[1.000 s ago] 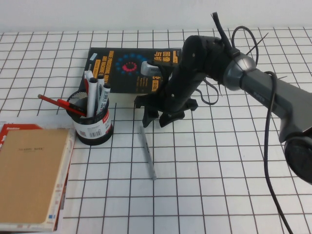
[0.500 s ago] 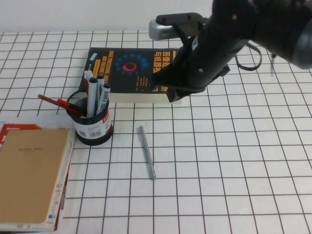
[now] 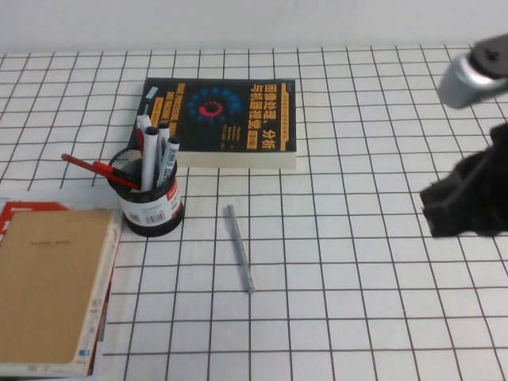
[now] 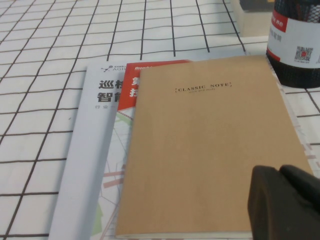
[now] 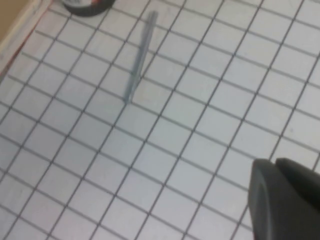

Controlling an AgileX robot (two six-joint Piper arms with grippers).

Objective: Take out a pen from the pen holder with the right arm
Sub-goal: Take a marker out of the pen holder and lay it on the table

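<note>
The table (image 3: 357, 333) is covered with a white cloth ruled in black squares, with a plain pale wall behind it. The biggest thing over it is the right arm (image 3: 468, 194), a dark bulk with a silver joint at the far right edge, raised above the cloth.

A black book (image 3: 214, 119) with orange lettering and a ring of blue dots lies flat toward the back. At the near left corner a brown notebook (image 3: 48, 286) lies on top of a red-and-white booklet (image 3: 16, 210), which shows at the notebook's edges.

Between the two stands the pen holder (image 3: 151, 206), a round black mesh cup with a white label, just beside the notebook's far corner. Several markers (image 3: 159, 147) stand upright in it, and a red pencil (image 3: 91, 167) leans out to the left.

The grey pen (image 3: 239, 248) is out of the cup. It lies flat on the cloth just to the right of the holder, at a slight slant and touching nothing else.

The right gripper (image 5: 276, 167) hangs above bare squares, well apart from the pen. Its claw is pinched fully together and holds nothing.

The left gripper (image 4: 280, 172) hovers over the near part of the brown notebook, with the holder's base beyond it. Its two dark tips sit closed against each other and are empty.
</note>
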